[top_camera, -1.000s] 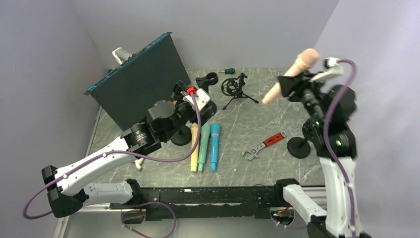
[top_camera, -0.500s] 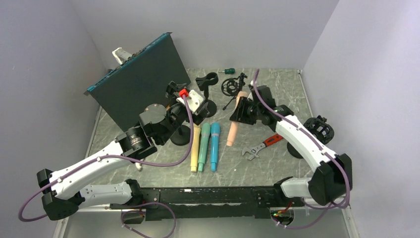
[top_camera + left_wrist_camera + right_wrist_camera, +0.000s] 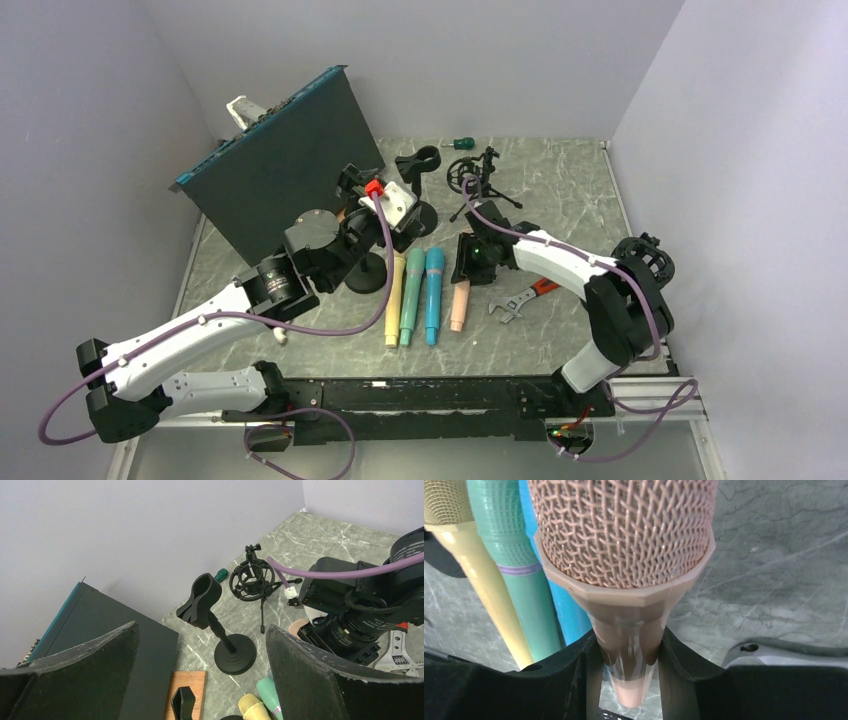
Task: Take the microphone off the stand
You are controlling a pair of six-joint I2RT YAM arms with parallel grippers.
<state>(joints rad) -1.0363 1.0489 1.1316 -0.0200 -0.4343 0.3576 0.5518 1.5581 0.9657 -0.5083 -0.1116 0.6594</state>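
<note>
Placing step. Right gripper [image 3: 468,262] is clamped on the pink microphone [image 3: 459,305], low at the table just beside the blue microphone [image 3: 434,295], off any stand. Left gripper [image 3: 388,203] is wide apart and holds nothing. Next, likely: lay it flat, let go, lift clear.

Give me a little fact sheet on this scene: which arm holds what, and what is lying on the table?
Right end effector: closed on the pink microphone, just below its mesh head
Pink microphone position: low, beside the blue microphone; contact with the table unclear
Left end effector: wide open, holding nothing
Lying in a row: yellow microphone, green microphone, blue microphone
Clip stand: upright, clip empty
Also on the table: wrench
</note>
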